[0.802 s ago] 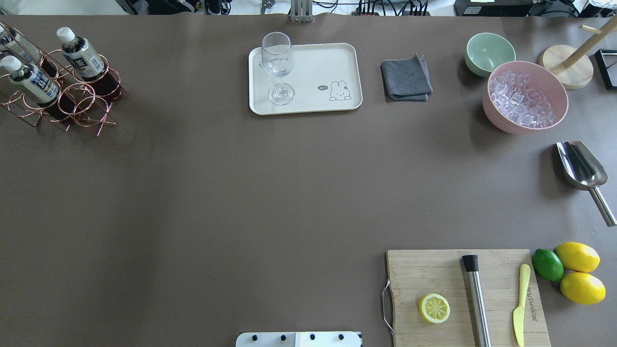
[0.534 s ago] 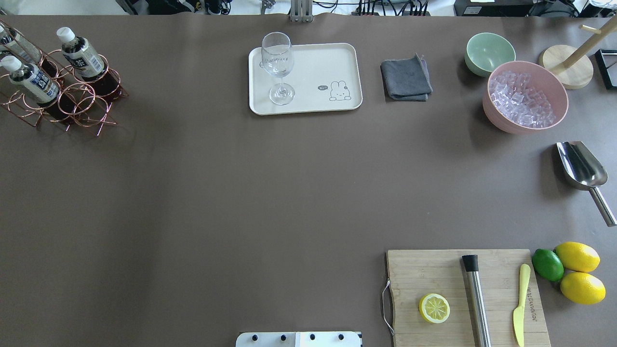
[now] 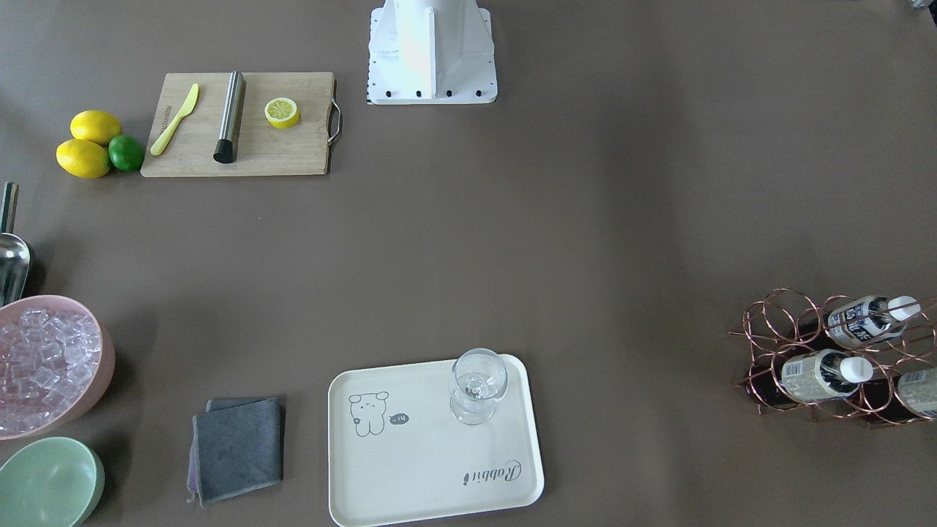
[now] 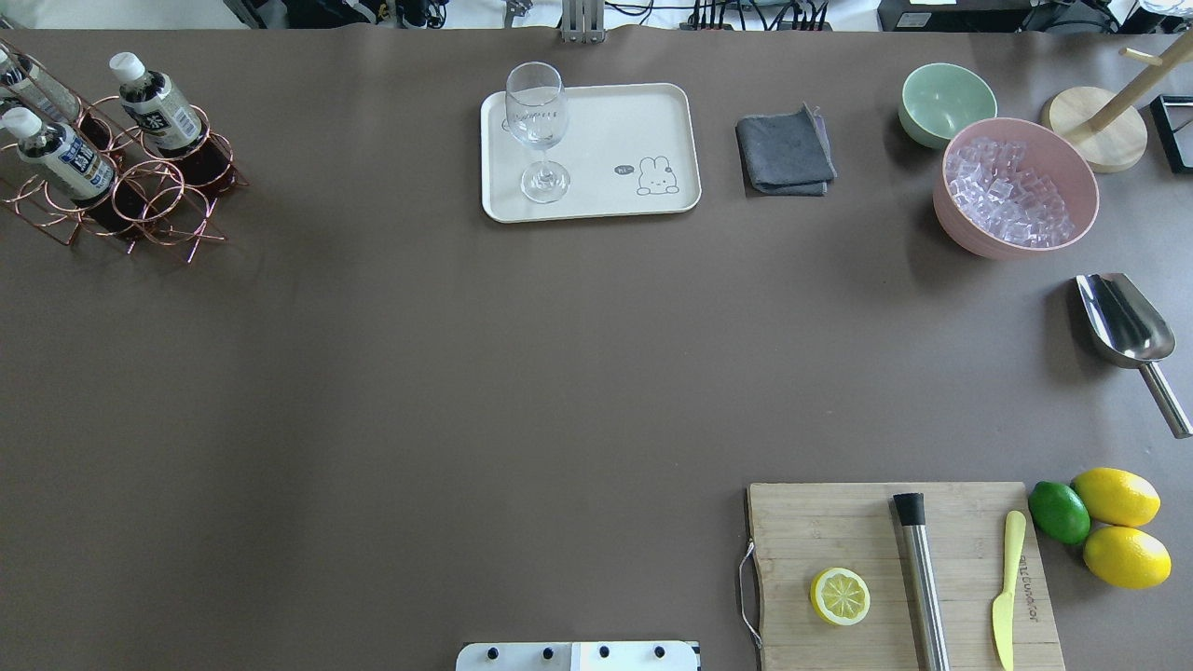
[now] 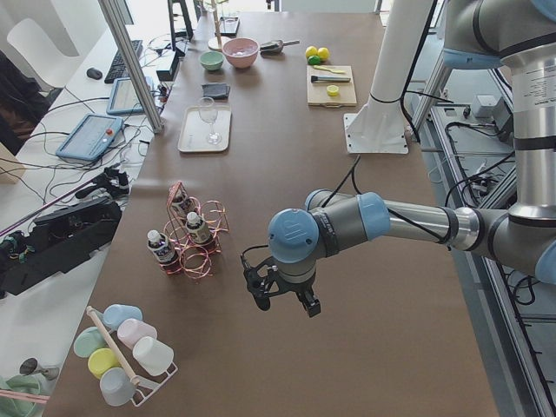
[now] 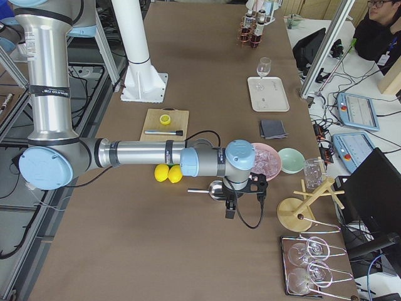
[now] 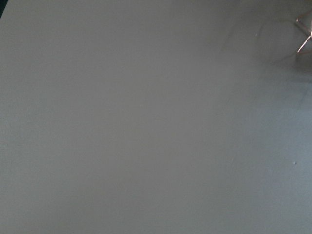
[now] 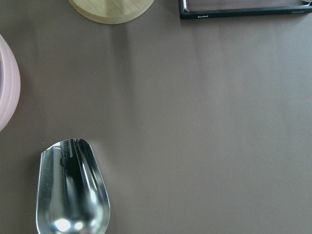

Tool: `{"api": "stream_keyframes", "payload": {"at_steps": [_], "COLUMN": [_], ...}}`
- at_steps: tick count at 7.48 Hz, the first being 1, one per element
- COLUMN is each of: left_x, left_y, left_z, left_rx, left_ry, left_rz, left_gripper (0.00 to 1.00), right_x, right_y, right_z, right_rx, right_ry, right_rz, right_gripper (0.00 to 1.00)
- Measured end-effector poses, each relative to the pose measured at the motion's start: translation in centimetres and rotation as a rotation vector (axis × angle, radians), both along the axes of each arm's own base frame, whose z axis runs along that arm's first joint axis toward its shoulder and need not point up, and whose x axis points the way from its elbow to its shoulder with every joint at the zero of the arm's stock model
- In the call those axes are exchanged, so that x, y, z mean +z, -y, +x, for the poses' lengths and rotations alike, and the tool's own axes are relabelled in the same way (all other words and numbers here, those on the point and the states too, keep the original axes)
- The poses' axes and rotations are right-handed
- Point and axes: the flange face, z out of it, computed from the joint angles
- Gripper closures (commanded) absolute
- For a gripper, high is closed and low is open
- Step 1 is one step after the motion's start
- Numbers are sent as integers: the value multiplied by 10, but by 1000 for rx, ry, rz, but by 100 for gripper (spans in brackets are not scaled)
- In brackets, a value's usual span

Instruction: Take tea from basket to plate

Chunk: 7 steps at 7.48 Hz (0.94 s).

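Observation:
Three tea bottles (image 4: 154, 102) with white caps stand in the copper wire basket (image 4: 149, 200) at the table's far left; they also show in the front view (image 3: 816, 373). The cream plate (image 4: 606, 121) lies at the far middle with a wine glass (image 4: 538, 130) on it. My left gripper (image 5: 282, 300) hangs over bare table beside the basket (image 5: 195, 248), touching nothing; it is open. My right gripper (image 6: 244, 200) hangs near the metal scoop (image 6: 216, 190); it is open too. Neither shows in the overhead or front view.
A grey cloth (image 4: 785, 154), green bowl (image 4: 946, 102) and pink bowl of ice (image 4: 1016, 186) sit right of the plate. The cutting board (image 4: 839, 531) holds a lemon half, a metal rod and a yellow knife; lemons and a lime (image 4: 1058, 511) lie beside it. A cup rack (image 5: 122, 356) stands near.

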Motion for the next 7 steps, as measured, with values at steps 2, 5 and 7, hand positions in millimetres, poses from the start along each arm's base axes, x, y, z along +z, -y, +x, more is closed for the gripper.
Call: {"api": "stream_keyframes", "payload": {"at_steps": [2,5,7], "left_x": [-26,-89,-128], "left_y": [66,131,181], "left_z": [-71,-152,-122], "left_rx": [-114,-248,-341], "left_ry": [-26,17,40], "left_rz": [-111,-175,-260], "left_gripper": [2,2,2], "right_x": [-4,-30,-51], "right_y": [1,-4,-9], "right_z": [0,-2,-10], "right_rx": [0,-2,-20], "right_ry": [1,15,27], "right_rz": [9,57,100], "right_gripper": [0,0,0]}}
